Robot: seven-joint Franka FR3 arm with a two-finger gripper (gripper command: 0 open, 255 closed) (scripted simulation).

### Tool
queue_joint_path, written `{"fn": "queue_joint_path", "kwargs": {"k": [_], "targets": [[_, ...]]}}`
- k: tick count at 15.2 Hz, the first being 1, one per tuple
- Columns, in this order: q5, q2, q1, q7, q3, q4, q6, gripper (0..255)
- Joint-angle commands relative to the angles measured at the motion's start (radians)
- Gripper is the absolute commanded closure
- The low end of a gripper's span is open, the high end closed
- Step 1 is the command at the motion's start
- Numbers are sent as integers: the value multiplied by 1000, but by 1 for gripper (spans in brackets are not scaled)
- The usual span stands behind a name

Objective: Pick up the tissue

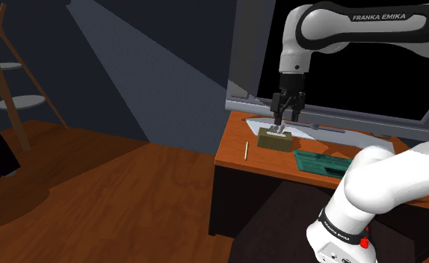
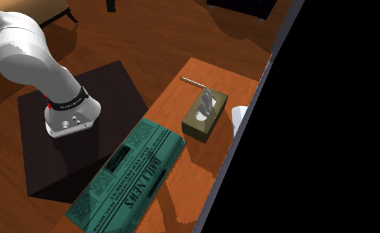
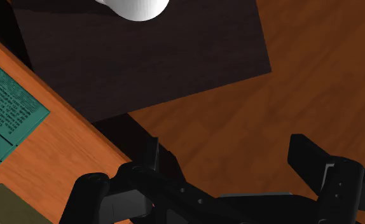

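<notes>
Olive box (image 2: 214, 111) on desk (image 1: 235, 153) holds the white tissue (image 2: 207, 100), not lifted yet. Gripper (image 1: 285, 123) hangs high up and to one side of it, fingers spread. Reaching, pinching and lifting are left.

End effector (image 1: 286, 121) well above and to one side of tissue box (image 1: 273, 140) on desk (image 1: 239, 154), newspaper (image 1: 321, 161) nr it.

Wooden table, four things lying on it.
The orange-brown table (image 2: 175, 102) carries an olive tissue box (image 2: 205, 116), a green newspaper (image 2: 130, 175) flat on one side of it, a thin stick (image 2: 192, 82) on the other, and something white (image 2: 239, 118) at the wall-side edge.
</notes>
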Motion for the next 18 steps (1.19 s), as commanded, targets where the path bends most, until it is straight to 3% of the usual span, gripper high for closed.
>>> {"fn": "queue_joint_path", "kwargs": {"k": [1,10,18], "targets": [[0,0,0,0,0,0,0,0],[-266,83,-43,-208,-70,-113,198,0],[-507,235,-100,-341,-143,-143,429,0]]}}
